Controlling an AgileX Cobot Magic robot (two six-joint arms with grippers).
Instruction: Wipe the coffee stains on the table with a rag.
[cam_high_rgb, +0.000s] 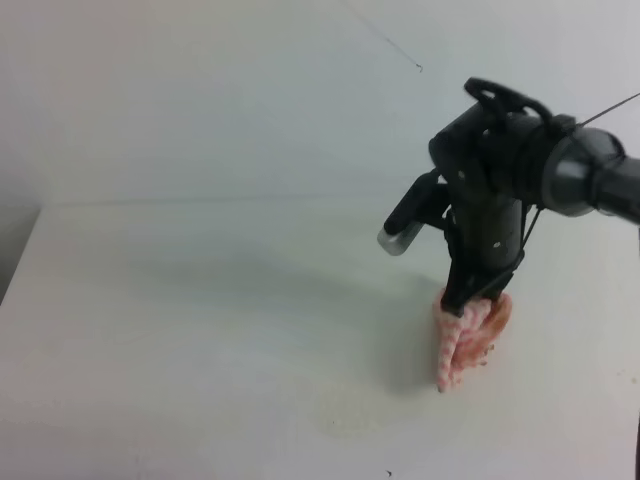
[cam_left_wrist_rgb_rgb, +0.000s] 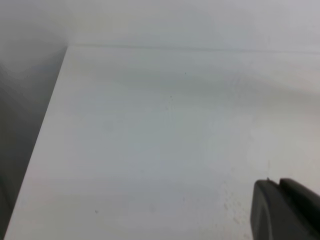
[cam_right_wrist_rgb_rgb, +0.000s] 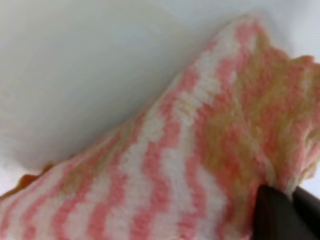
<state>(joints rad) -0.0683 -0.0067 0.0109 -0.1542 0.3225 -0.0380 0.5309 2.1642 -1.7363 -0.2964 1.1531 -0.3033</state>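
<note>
My right gripper (cam_high_rgb: 470, 298) points down over the right part of the white table (cam_high_rgb: 200, 330) and is shut on the rag (cam_high_rgb: 465, 342). The peach-pink rag hangs bunched from it, its checked edge tip touching the tabletop. In the right wrist view the rag (cam_right_wrist_rgb_rgb: 200, 150) fills the lower and right part of the frame, with brownish patches on its pink-and-white weave, and a dark fingertip (cam_right_wrist_rgb_rgb: 280, 215) shows at the lower right. No orange-brown coffee blotch shows; only a faint pale smear (cam_high_rgb: 345, 415) lies on the table left of the rag. Two dark fingertips (cam_left_wrist_rgb_rgb: 285, 210) of my left gripper show above bare table (cam_left_wrist_rgb_rgb: 150, 140).
The table's left edge (cam_high_rgb: 20, 260) drops off beside a grey wall. The table's back edge (cam_high_rgb: 250, 200) meets a pale wall. A thin cable (cam_high_rgb: 385, 40) hangs at the top.
</note>
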